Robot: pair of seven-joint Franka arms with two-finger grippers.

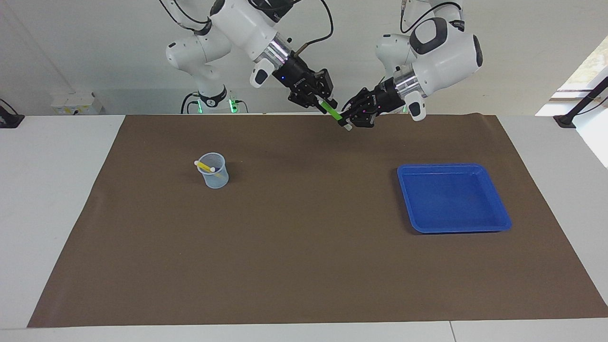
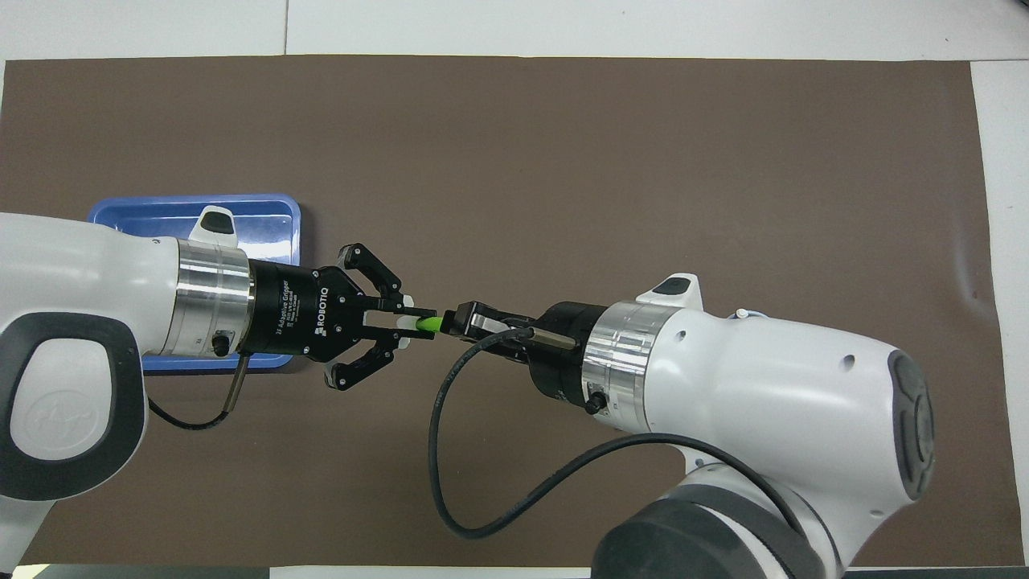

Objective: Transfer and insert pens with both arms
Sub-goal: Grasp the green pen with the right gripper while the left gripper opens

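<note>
The left gripper clasps, and the right gripper is closing on, the same green pen in mid-air, up over the middle of the brown mat, at about the middle of the table's length. Coming from its base at the blue tray's end, the left gripper pinches the pen's lower part, its fingertips pressed together on the barrel while its outer links splay to the sides; the pale cap end pokes out just below them. Reaching in from the other end, the right gripper is closing its fingers around the pen's upper end, so that only a short green stretch shows between the two hands. Seen from overhead, the pen bridges the tips of the left gripper and the right gripper, which point at each other almost in a line. A clear plastic cup stands on the mat toward the right arm's end of the table, with the yellow pen leaning inside it, its whitish end at the rim. A blue tray sits on the mat toward the left arm's end, well apart from the cup.
</note>
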